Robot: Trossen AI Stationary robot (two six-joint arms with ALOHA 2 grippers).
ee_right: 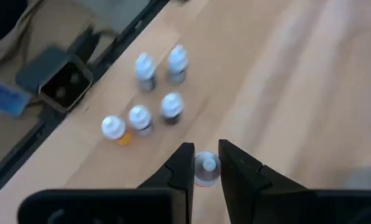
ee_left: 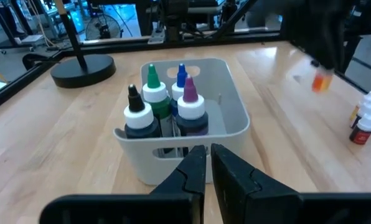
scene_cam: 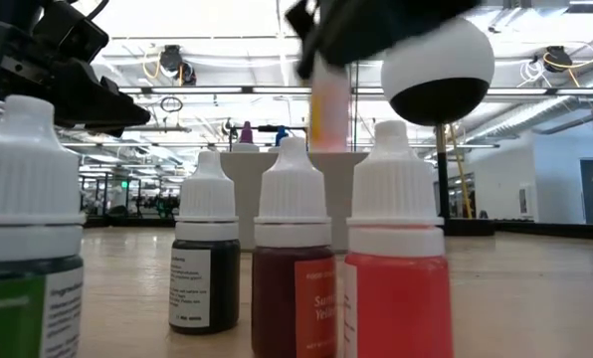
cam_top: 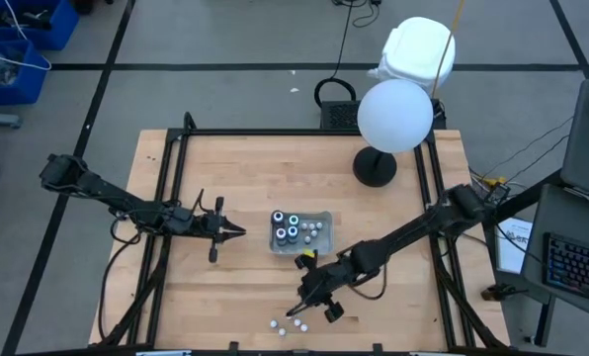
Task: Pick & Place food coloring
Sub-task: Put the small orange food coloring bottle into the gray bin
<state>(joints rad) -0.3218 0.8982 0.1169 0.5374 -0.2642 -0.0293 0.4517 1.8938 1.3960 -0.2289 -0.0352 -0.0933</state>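
A clear tray (cam_top: 321, 217) sits mid-table and holds several dark food coloring bottles (cam_top: 293, 227) with coloured tips (ee_left: 153, 99). Several more white-capped bottles (ee_right: 140, 116) stand near the table's near edge (cam_top: 286, 325); they fill the foreground of the low view (scene_cam: 295, 264). My right gripper (ee_right: 205, 167) hangs above the table between the tray and that group, shut on one small orange bottle (scene_cam: 328, 104). My left gripper (ee_left: 209, 167) is level just left of the tray (ee_left: 232, 106), pointing at it, shut and empty. My right gripper pinches the orange bottle between its two fingers, at the white cap (ee_right: 206, 164). The fingers (ee_right: 184, 169) come from above, pointing down. The bottle is upright and lifted clear of the table (ee_left: 322, 81).
A white globe lamp on a black round base (cam_top: 375, 165) stands at the table's far right. Black frame rails (cam_top: 172, 178) run along the table's sides. A dark camera block (ee_right: 62, 84) sits by the near edge. Bare wood lies right of the tray (cam_top: 393, 247).
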